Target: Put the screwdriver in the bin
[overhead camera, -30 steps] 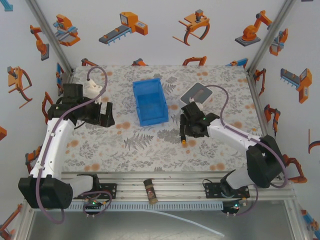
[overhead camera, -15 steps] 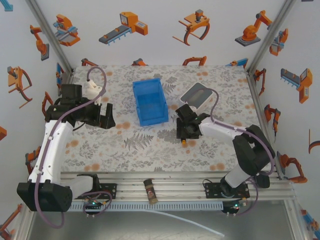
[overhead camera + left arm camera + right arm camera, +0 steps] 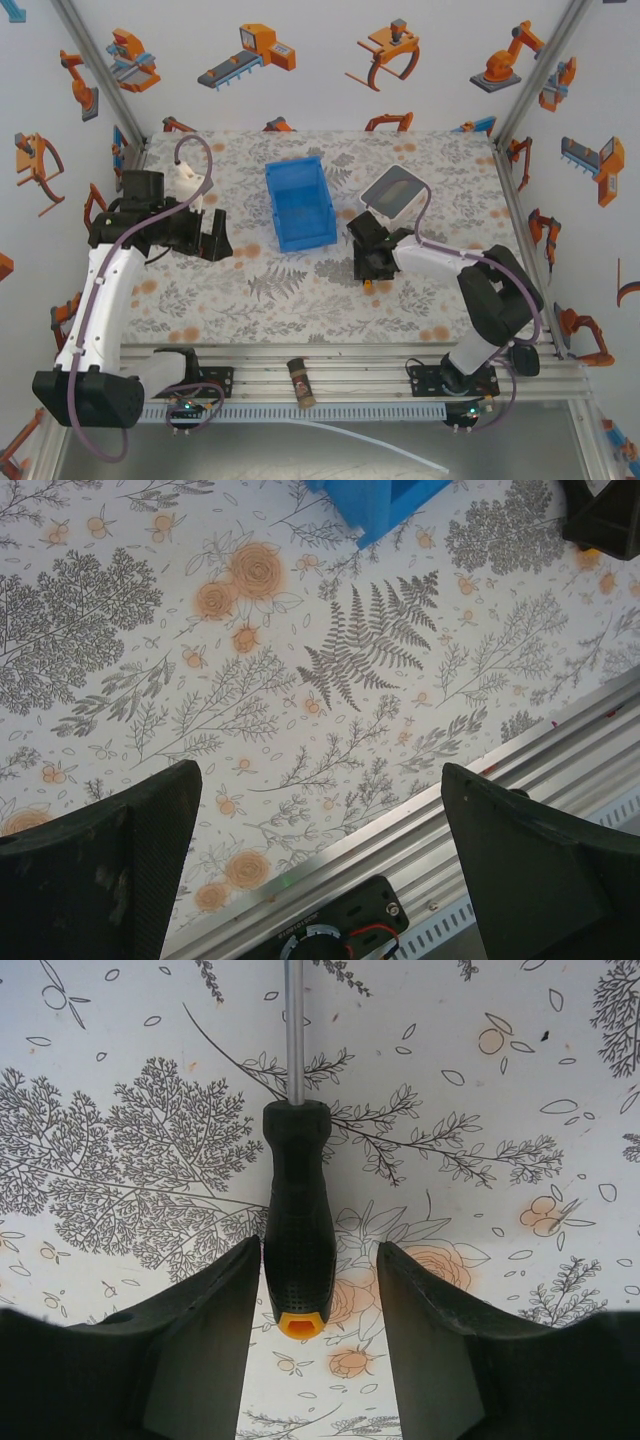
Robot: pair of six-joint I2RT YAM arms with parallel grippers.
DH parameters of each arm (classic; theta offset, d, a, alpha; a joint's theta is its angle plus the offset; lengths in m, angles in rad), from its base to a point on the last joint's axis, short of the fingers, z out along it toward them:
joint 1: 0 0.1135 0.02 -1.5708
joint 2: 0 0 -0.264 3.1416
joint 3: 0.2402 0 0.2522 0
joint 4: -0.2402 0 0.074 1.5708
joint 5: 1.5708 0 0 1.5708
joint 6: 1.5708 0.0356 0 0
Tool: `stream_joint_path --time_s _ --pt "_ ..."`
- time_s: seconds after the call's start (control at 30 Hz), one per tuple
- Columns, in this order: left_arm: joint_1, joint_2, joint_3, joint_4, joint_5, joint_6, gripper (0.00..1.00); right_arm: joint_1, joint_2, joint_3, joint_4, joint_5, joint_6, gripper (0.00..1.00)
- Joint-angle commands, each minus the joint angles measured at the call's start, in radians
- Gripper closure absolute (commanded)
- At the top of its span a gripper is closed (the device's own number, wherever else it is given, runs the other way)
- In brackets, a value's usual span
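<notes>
The screwdriver (image 3: 298, 1220) lies flat on the flowered table, black handle with an orange end (image 3: 369, 286) pointing at the near edge and a steel shaft pointing away. My right gripper (image 3: 320, 1248) is open and straddles the handle: the left finger is almost against it, the right finger stands a gap away. In the top view this gripper (image 3: 370, 268) is low over the table, just right of the blue bin (image 3: 300, 203). The bin stands upright with nothing inside. My left gripper (image 3: 215, 235) hovers open left of the bin, holding nothing (image 3: 320, 775).
A flat white device with a grey top (image 3: 392, 190) lies behind the right gripper. A brown cylinder (image 3: 298, 380) rests on the aluminium rail (image 3: 480, 780) at the near edge. The bin's corner (image 3: 380, 500) appears at the top of the left wrist view.
My right gripper has slid a little left and settled around the screwdriver handle while its elbow swung in. The left arm has barely moved.
</notes>
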Motion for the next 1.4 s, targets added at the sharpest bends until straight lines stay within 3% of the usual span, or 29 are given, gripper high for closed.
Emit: stream_joint_path --time_s 0.0,0.2,0.67,1.37 --pt "-0.006 -0.03 0.01 -0.026 0.025 -0.008 0.03 0.012 0.017 0.028 -0.019 0.034 0.016 0.51" --pt "-0.009 -0.044 0.004 -0.025 0.021 -0.011 0.03 0.034 0.027 0.035 -0.037 0.057 0.014 0.54" --pt "-0.013 -0.054 0.007 -0.03 0.02 -0.02 0.03 0.046 -0.039 0.009 -0.02 0.046 0.014 0.76" --pt "-0.025 -0.062 0.006 -0.047 0.063 -0.006 0.03 0.062 -0.395 0.049 -0.22 0.09 -0.03 0.79"
